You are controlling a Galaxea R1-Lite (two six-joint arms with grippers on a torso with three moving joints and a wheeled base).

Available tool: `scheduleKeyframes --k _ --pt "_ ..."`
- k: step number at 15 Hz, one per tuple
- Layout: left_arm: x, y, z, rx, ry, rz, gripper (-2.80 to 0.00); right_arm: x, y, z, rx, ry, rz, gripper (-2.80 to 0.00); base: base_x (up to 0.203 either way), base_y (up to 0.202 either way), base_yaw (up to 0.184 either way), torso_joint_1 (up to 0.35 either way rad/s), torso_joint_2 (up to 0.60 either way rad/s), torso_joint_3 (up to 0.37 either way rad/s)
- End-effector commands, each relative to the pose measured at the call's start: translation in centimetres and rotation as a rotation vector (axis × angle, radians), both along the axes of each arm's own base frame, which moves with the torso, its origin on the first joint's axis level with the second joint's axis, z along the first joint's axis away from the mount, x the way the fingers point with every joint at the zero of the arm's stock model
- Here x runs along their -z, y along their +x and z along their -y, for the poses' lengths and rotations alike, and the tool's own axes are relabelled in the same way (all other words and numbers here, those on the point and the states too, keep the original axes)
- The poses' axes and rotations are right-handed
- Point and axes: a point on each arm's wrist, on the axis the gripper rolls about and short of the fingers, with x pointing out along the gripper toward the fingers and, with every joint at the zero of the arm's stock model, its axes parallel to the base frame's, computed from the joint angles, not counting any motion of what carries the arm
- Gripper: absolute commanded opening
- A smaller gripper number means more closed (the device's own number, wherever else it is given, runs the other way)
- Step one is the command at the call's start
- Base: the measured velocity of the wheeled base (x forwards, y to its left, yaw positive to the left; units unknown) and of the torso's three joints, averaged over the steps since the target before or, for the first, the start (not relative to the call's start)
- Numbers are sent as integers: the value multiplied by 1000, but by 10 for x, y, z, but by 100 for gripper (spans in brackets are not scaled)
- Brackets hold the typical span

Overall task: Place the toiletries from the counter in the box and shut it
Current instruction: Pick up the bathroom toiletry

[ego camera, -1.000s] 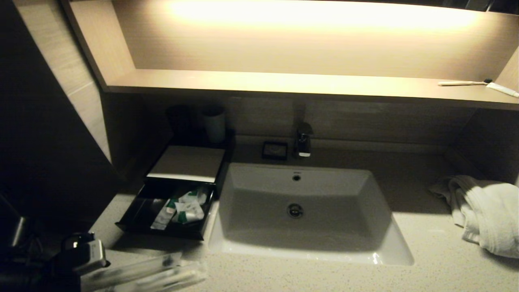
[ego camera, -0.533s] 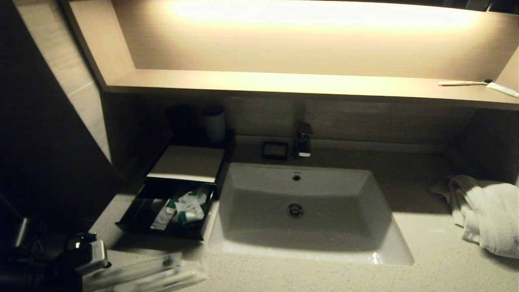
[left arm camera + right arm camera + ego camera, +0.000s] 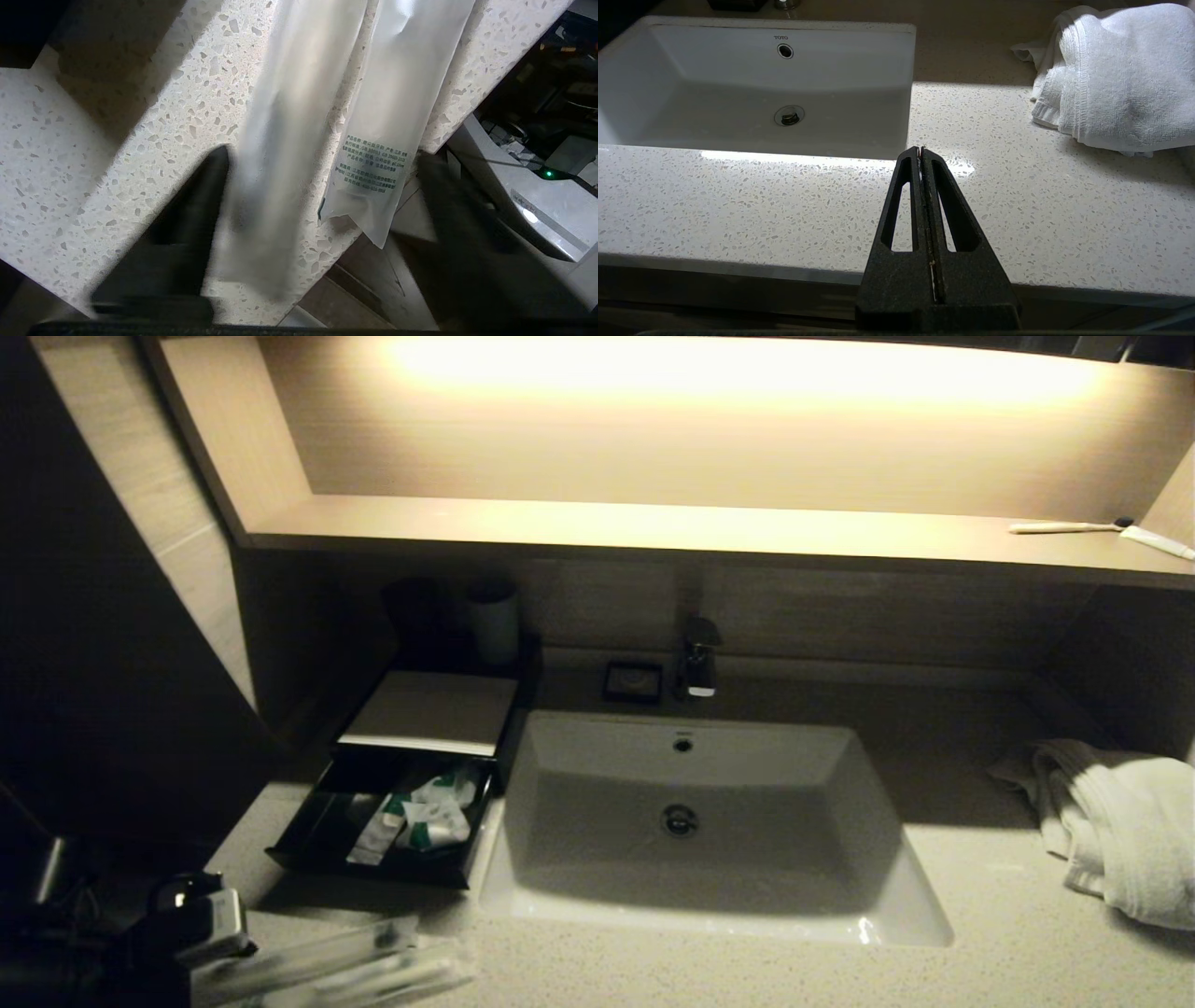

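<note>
The black box stands left of the basin with its drawer pulled out. Several white sachets with green marks lie in the drawer. Two long wrapped sticks lie at the counter's front left edge, their ends overhanging it. They also show in the left wrist view. My left gripper is at their near ends, open, with one finger on each side of both sticks. My right gripper is shut and empty over the counter's front edge, right of the basin.
The white basin fills the middle, with a faucet and a small black dish behind it. A pale cup stands behind the box. A white towel lies at the right. A toothbrush and a tube lie on the lit shelf.
The left gripper has shifted very slightly by the wrapped sticks. Nothing else has moved.
</note>
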Motion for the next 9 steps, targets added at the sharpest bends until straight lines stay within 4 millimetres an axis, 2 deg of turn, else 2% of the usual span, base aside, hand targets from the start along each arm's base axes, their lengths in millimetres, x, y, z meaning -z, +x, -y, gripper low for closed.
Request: scheduleKeyframes --k 1,9 --pt "0 0 0 8 0 3 -280 0 0 0 0 0 0 -280 0 0 0 0 0 0" --pt "-1 0 -2 -1 -1 13 -280 0 0 0 0 0 0 -280 0 0 0 0 0 0"
